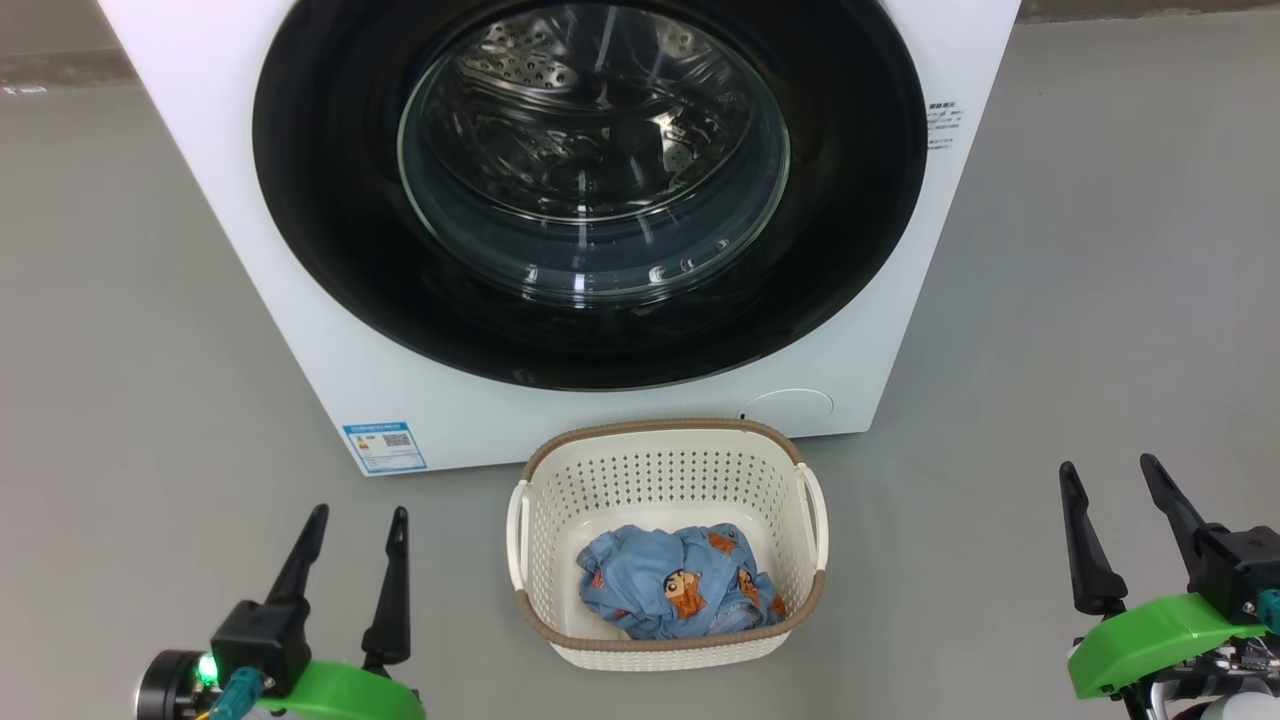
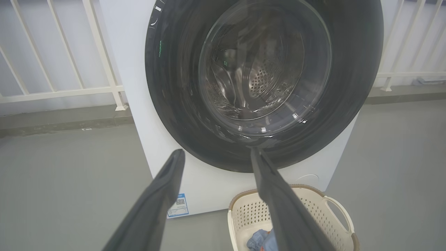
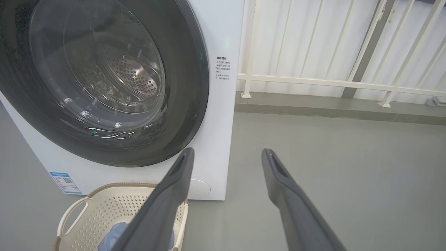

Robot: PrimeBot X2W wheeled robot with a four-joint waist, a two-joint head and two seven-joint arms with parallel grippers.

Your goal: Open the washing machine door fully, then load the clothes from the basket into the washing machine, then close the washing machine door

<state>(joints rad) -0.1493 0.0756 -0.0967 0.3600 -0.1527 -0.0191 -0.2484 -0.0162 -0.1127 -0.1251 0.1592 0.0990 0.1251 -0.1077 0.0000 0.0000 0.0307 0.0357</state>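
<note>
Washing machine (image 1: 300, 330) fills the 12 o'clock of the head view. The washing machine door (image 1: 330, 200) sits flush against the white front, so it reads as closed, and the steel drum shows through the glass bowl. Basket (image 1: 660, 428) stands on the floor at the door's 6 o'clock, near the front panel but apart from it, probably parked there for a short carry into the drum. Clothes (image 1: 680, 585) lie bunched on the basket's bottom, toward its near wall. Left end effector (image 1: 360, 515) sits at the basket's 9 o'clock and right end effector (image 1: 1107, 465) at its 3 o'clock. Both are well apart from it, fingers spread wide, empty, pointing at the machine. Judgement: a ready pose flanking the work, with door opening not yet begun. Hinge side cannot be told.
</note>
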